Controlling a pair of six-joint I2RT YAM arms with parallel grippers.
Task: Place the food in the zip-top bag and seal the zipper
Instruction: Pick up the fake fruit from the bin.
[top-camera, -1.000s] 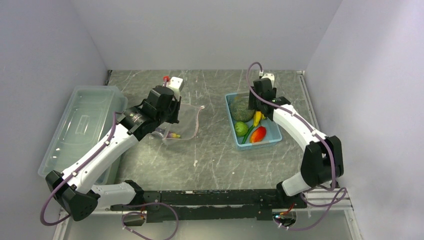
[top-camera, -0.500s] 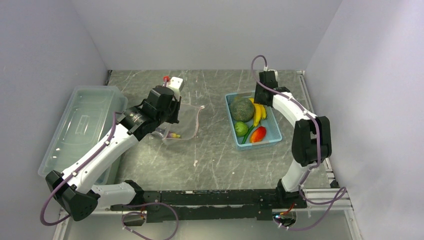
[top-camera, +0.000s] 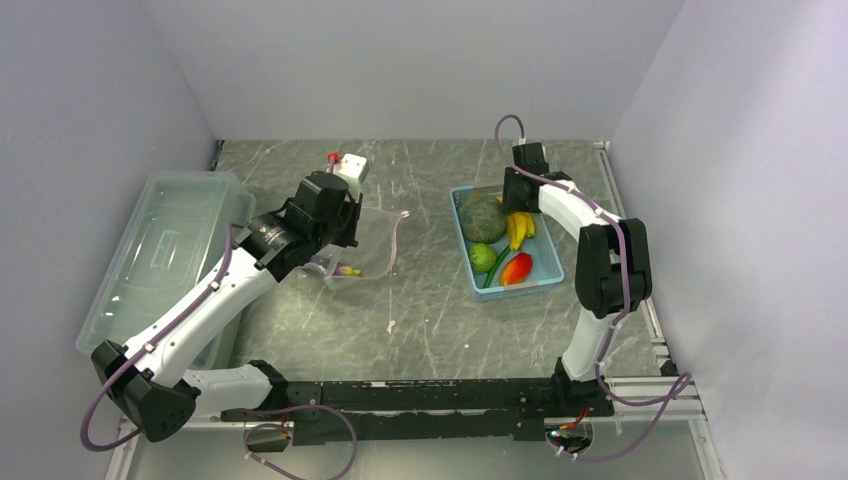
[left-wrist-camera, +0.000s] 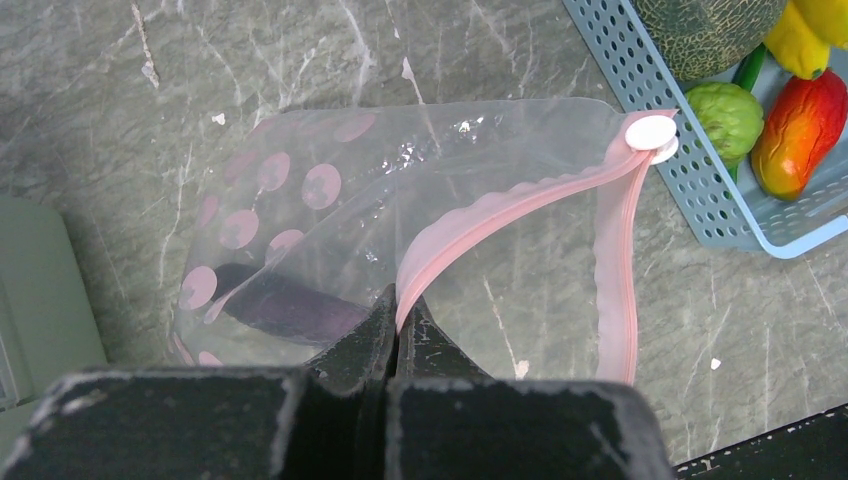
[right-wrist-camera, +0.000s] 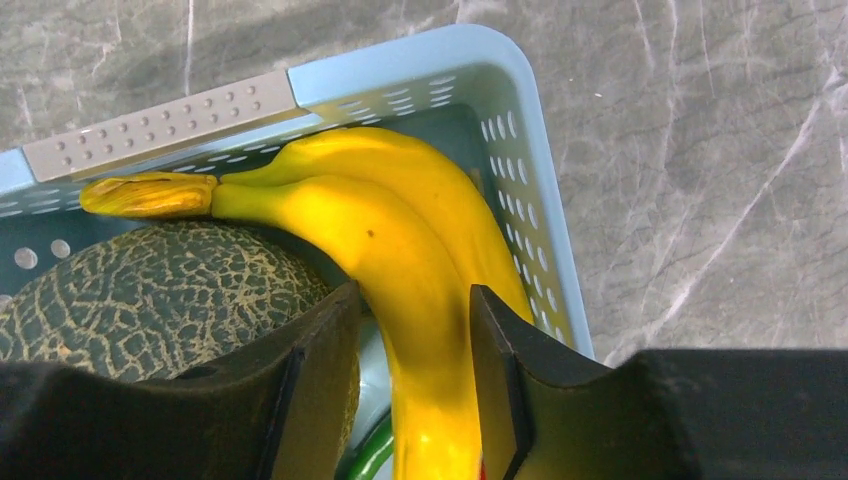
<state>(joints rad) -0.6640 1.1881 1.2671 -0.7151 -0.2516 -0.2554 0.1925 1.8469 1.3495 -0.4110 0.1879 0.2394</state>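
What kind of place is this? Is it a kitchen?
Probably a robot lab test booth, not a kitchen. Two robot arms are bolted to a marbled table, plain walls box it in, and the food in the blue basket looks like toys.

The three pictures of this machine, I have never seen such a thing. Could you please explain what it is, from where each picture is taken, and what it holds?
It is two white-and-black robot arms bolted to a grey marbled table. One picture looks down from above; the other two come from a camera on each wrist. The left gripper is shut on the pale pink zipper strip of a clear plastic bag with pink dots; something dark purple lies inside. The right gripper has its fingers on both sides of a yellow banana lying in a light-blue perforated basket, beside a dark green netted melon; a firm grip I cannot confirm. A large translucent bin stands at the left.
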